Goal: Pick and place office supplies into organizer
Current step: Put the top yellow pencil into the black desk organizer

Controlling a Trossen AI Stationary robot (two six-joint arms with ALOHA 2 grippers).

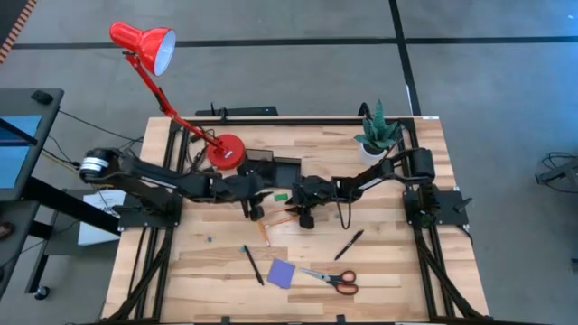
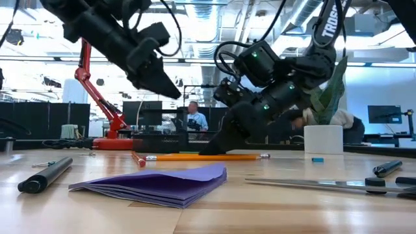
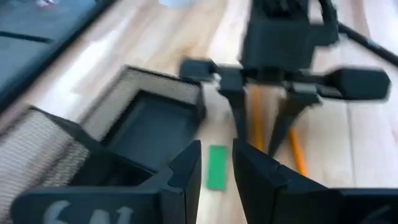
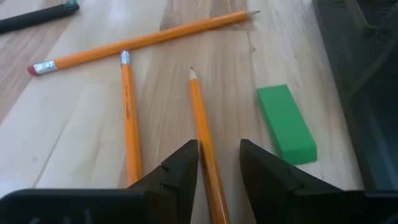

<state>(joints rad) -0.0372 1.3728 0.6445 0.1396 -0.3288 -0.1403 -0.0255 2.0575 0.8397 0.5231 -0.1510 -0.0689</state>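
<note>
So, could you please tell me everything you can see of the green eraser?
The green eraser is a small, flat rectangular block, plain bright green with a matte, rubbery look and clean edges. It lies flat on the wooden table, free of any grip, close beside the black organizer. An orange pencil lies just beside it without touching. It sits between the two grippers, near the table's middle.
</note>
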